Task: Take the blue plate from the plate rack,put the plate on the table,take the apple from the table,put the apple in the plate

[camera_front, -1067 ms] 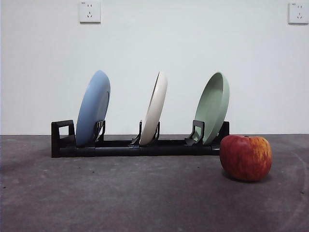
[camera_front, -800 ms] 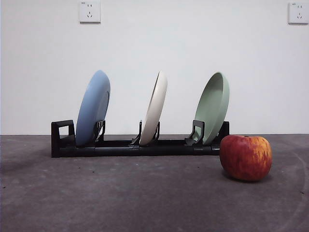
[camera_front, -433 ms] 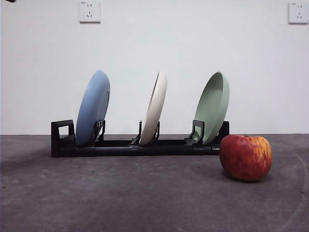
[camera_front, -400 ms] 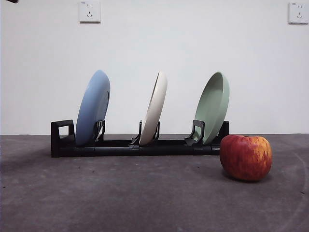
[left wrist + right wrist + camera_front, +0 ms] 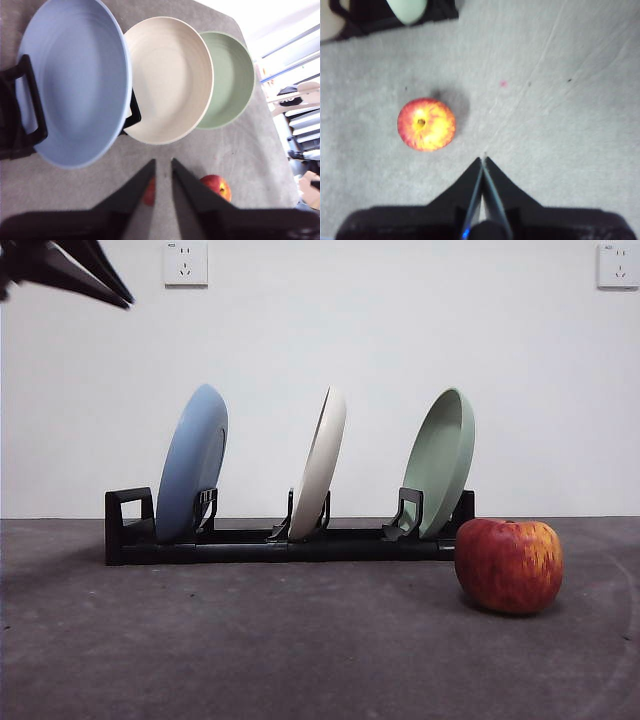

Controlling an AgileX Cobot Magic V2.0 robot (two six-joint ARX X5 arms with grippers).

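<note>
The blue plate point(image 5: 192, 465) stands on edge in the leftmost slot of the black plate rack point(image 5: 290, 543), leaning right. The left wrist view looks down on the blue plate point(image 5: 75, 85) and the plate rack point(image 5: 20, 115). My left gripper point(image 5: 163, 162) hangs high above the table in front of the rack, open by a narrow gap, holding nothing. It shows as a black tip point(image 5: 125, 300) at the front view's top left. The apple point(image 5: 509, 566) rests on the table point(image 5: 300, 640) at the right. My right gripper point(image 5: 483, 159) is shut and empty above bare table beside the apple point(image 5: 426, 124).
A cream-white plate point(image 5: 320, 462) stands in the rack's middle slot and a pale green plate point(image 5: 440, 462) in its right slot, just behind the apple. A white wall with two sockets runs behind the table.
The black gripper tip at the front view's top left corner has come further into the picture, moving right and down. Plates, rack and apple have not moved.
</note>
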